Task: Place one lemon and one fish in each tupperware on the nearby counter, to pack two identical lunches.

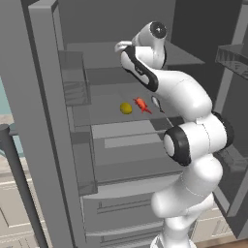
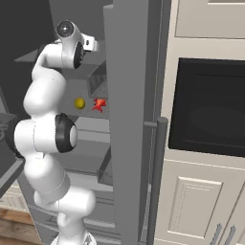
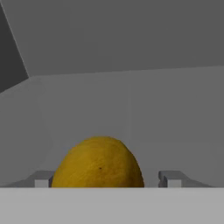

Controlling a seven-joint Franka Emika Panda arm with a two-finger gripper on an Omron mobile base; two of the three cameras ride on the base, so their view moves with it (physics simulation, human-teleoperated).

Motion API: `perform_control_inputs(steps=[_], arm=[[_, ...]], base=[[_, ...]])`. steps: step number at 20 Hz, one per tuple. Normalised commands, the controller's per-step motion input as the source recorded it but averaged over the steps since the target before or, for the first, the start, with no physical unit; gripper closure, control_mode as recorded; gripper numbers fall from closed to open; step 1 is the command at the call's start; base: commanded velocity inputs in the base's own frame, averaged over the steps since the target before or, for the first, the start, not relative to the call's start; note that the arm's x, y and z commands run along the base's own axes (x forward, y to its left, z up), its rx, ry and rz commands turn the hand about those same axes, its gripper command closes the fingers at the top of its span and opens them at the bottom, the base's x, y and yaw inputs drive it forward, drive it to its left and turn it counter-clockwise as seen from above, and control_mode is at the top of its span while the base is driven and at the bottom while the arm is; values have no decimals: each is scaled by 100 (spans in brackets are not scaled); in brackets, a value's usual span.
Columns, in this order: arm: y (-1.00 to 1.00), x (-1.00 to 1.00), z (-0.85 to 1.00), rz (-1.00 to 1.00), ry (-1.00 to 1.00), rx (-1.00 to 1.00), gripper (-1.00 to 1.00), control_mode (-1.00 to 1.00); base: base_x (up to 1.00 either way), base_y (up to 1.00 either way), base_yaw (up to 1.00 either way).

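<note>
The pincer (image 3: pixel 107 180) stands wide around a lemon (image 3: pixel 98 162). One fingertip (image 3: pixel 42 179) is right at the fruit's side, while the other sits just clear of it with a sliver of grey shelf between, so nothing is clamped yet. The lemon lies on the fridge shelf (image 3: pixel 175 113) directly ahead of the pincer, centred between the jaws, with the back wall beyond it.

It looks firm, light and rounded, with a waxy skin that could squirt out of a pinch. The best hold is probably across its fattest middle, as the jaws are lined up now, squeezed gently.

Below the pincer, one shelf down, lies a second lemon (image 1: pixel 126 108), with a red-orange fish (image 1: pixel 141 104) just beside it. The fish looks thin and light and would be best taken across its body. A pale object (image 1: pixel 156 101) beyond the fish is too small to name.

The count is two lemons, as far as I can judge, and one fish.
</note>
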Motion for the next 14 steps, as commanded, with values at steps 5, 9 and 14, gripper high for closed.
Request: perform_control_inputs(steps=[5,9,14], arm=[[0,24,-3,0,0,0,100,-100],[0,-30,7,0,-4,0,100,-100],[-16,-100,43,-7,-11,4,100,-100]], base=[[0,0,0],[0,0,0],[0,0,0]])
